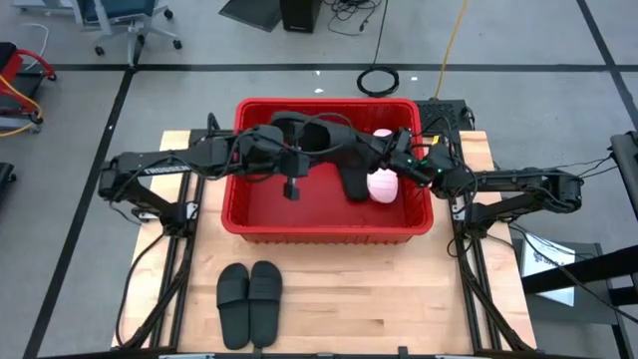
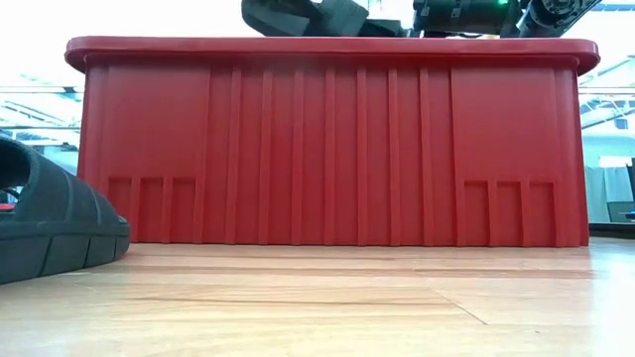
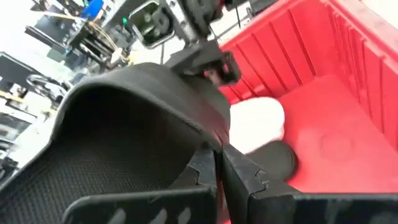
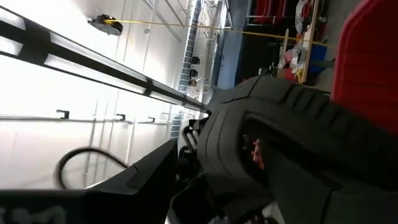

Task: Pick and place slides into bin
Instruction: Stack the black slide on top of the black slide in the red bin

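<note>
- Pale wooden planks form the table top (image 1: 399, 289), which is set on a grey floor crossed by dark lines; a coiled black cable (image 1: 379, 80) lies on that floor above the table in the high view.
- At the centre of the high view the bin (image 1: 329, 231) is seen: a rectangular red plastic tub with a thick rim, sloping walls and vertical ribs on its outer face, filling most of the low view.
- A matte black slide (image 1: 309, 132) with a wide strap is held up over the upper part of the bin; its dotted footbed texture is shown large in the left wrist view.
- A second black slide (image 1: 356, 181) and the pale pink slides (image 1: 383, 184) lie inside the bin towards its right side, touching one another.
- Two further black slides (image 1: 249, 302), ribbed at the sole edge, rest side by side on the wood at the lower left, well apart from the bin.
- The left gripper (image 1: 282, 152) is reached in from the left over the bin, fingers fully closed on the held slide.
- The right gripper (image 1: 384, 148) is reached in from the right over the bin's upper right, at the other end of the same slide, jaws partly parted around it.
</note>
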Controlling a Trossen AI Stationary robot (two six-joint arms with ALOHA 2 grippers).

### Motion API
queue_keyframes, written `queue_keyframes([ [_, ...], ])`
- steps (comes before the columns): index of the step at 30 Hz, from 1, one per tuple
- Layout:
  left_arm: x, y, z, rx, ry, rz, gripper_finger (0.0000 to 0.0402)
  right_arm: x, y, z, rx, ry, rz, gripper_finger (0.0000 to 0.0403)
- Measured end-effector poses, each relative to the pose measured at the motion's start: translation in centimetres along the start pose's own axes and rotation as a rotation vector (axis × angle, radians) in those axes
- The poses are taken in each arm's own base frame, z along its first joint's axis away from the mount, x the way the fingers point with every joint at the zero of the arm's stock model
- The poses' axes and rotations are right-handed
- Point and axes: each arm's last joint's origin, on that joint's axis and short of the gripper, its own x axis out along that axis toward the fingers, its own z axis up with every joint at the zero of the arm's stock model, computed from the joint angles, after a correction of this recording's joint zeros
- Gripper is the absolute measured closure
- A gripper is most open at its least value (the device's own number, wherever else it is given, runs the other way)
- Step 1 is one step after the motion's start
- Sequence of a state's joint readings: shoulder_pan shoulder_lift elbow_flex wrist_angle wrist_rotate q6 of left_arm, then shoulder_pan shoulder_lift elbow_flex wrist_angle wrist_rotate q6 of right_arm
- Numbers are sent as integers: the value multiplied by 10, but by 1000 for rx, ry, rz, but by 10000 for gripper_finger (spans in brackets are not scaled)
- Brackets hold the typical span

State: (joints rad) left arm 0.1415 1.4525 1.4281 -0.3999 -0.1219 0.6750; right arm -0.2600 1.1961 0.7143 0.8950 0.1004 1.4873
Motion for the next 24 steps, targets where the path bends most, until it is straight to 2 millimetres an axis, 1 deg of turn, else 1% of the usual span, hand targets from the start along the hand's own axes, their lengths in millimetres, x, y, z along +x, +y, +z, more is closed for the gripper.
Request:
queue_keyframes([
  [4,8,-3,-1,4,-2,-7,401,0,-1,-1,-54,25,-11,183],
  [6,10,-2,1,-7,-23,-4,401,0,-1,-1,-69,24,-14,194],
  [8,10,-2,1,-12,-28,-9,401,0,-2,-1,-72,25,-23,215],
  [11,10,-2,3,-13,-41,-3,401,0,-4,-1,-100,31,-37,264],
  [16,9,-2,3,-32,-36,2,401,0,-4,-1,-140,32,-39,373],
  [17,8,-2,3,-33,-33,9,401,0,-4,-1,-154,32,-38,386],
  [18,7,-1,3,-38,-26,21,401,0,-4,-1,-165,31,-38,391],
  [21,7,-1,3,-104,6,68,401,0,-2,-1,-180,28,-25,387],
  [24,-2,4,0,-202,36,101,391,1,-1,-1,-239,27,1,396],
])
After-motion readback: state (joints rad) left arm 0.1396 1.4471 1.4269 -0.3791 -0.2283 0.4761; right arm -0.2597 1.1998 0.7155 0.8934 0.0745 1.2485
